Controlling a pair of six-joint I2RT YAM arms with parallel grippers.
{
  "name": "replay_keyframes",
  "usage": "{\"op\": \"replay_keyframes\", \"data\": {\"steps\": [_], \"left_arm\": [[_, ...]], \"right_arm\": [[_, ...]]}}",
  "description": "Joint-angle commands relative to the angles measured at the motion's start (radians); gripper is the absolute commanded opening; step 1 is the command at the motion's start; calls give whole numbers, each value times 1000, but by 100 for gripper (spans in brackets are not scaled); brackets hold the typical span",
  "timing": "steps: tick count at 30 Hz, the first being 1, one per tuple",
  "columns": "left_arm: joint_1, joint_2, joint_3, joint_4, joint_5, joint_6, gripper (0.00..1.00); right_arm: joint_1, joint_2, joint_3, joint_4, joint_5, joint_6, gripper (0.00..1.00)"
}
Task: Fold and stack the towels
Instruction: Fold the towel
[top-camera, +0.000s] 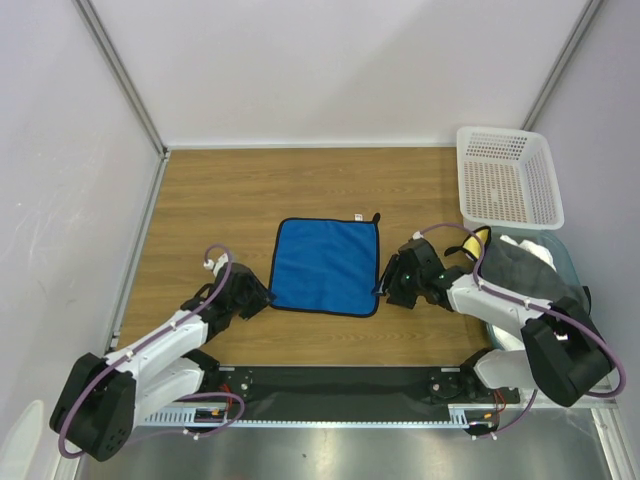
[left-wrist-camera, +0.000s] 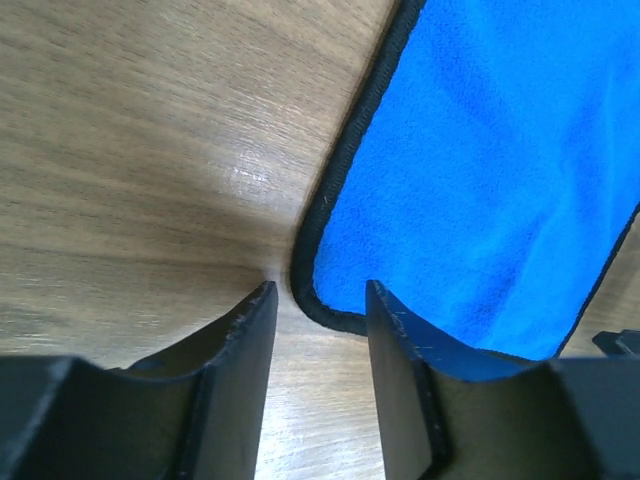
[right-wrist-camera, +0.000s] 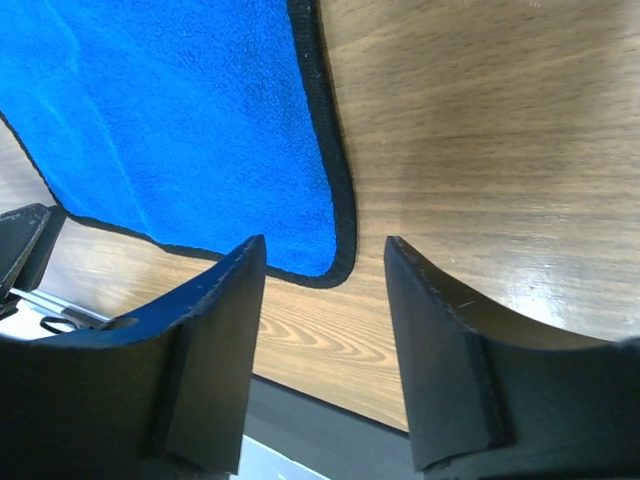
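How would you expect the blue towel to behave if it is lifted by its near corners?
Probably floppy: the blue towel lies thin and flat on the table, so it should drape from any pinched corner. Likely light, being a single fleecy layer. Its stitched black edge may give the left gripper and right gripper a firmer bite.

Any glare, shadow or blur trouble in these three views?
Left wrist: bright glare patch on the wooden tabletop beside the blue black-edged cloth towel, dark shadow just below it. Right wrist: milder sheen on wood at right; towel texture sharp. Top external: even light, no hard shadows, all in focus.
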Motion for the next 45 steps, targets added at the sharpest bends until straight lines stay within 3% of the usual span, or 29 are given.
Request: {"op": "replay_keyframes", "data": {"steps": [1, 12, 18, 27, 39, 44, 45], "left_arm": [[-9, 4, -24, 22, -7, -29, 44], [-10, 21, -35, 39, -35, -6, 27], [-13, 10, -36, 27, -45, -6, 0], [-27, -5, -35, 21, -65, -4, 0], [-35, -22, -25, 1, -78, 5, 0], [-39, -22, -19, -1, -81, 10, 0], [-39, -22, -21, 2, -81, 11, 0]], "right_arm": [[7, 17, -2, 56, -6, 20, 55], [19, 17, -28, 76, -12, 43, 52], [41, 25, -42, 79, -9, 54, 53], [71, 59, -39, 96, -15, 66, 50], [108, 88, -22, -3, -13, 97, 44], [113, 106, -15, -25, -15, 106, 40], [113, 109, -15, -17, -16, 106, 35]]}}
